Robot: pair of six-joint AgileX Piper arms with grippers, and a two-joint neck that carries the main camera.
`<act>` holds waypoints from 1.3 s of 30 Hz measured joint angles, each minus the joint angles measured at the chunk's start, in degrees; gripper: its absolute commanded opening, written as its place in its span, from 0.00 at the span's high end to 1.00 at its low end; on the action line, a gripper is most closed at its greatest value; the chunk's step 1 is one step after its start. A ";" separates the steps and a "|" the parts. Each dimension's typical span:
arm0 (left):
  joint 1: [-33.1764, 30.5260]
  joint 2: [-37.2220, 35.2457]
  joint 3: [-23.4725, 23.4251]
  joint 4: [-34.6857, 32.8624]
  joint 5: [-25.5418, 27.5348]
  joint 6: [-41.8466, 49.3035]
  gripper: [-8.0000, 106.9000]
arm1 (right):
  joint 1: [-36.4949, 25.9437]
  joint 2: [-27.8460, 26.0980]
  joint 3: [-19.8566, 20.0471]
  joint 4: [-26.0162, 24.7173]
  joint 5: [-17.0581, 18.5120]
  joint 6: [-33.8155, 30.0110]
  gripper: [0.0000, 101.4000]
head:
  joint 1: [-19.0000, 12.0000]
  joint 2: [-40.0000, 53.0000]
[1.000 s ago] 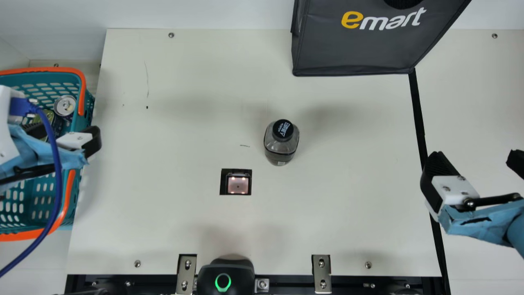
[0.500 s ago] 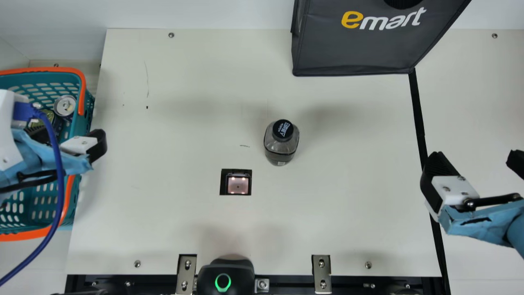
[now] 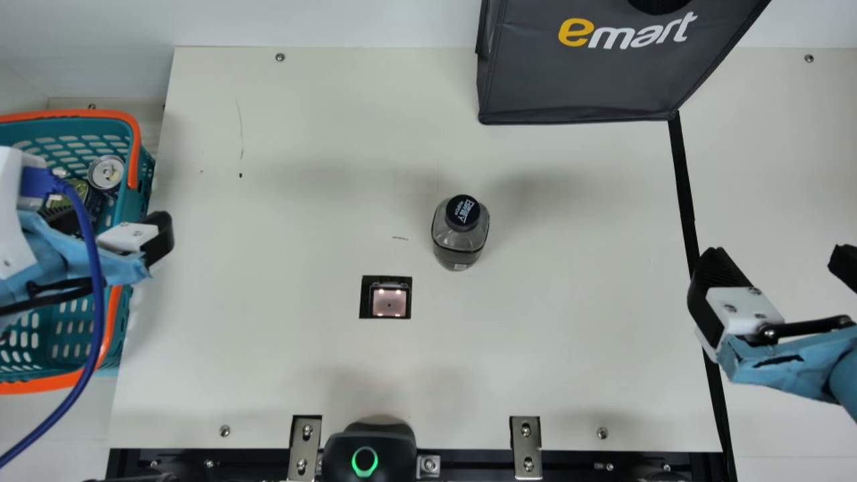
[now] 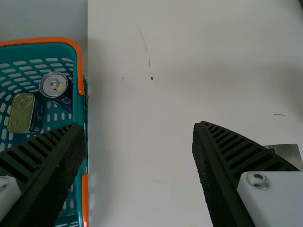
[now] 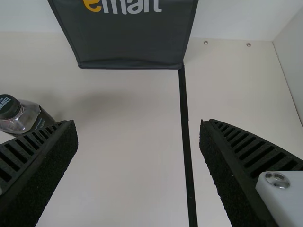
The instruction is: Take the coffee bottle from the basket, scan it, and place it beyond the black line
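Note:
The coffee bottle stands upright near the middle of the table, behind and right of the scanner window. My left gripper is above the right side of the basket, open. My right gripper stands open over the black line, well to the bottle's right. In the left wrist view my left gripper has nothing between its fingers. The right wrist view has my right gripper with bare table and the black line between its fingers, and the bottle beyond one finger.
A dark bag stands at the back, by the black line's far end. Inside the basket are a can and a tin. A black device with a green ring sits at the front edge. A blue cable hangs beside my left arm.
My left gripper has shifted slightly to the right over the basket's edge, then nearly stopped. The bottle and my right arm have kept still.

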 measured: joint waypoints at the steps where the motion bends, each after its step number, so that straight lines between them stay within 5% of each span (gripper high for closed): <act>1: 0.00 0.00 0.00 0.00 0.00 0.00 0.15 | 0.00 0.00 0.00 0.00 0.00 0.00 0.10 | 0.00 0.00; 24: 0.00 0.00 0.00 0.00 0.00 0.00 0.15 | 0.17 0.28 -0.20 0.00 -0.02 0.00 0.10 | 0.00 0.00; 39: 0.00 0.00 0.00 0.00 0.00 0.00 0.15 | 4.07 7.30 -2.80 -0.04 -2.40 -1.35 0.10 | 0.00 0.00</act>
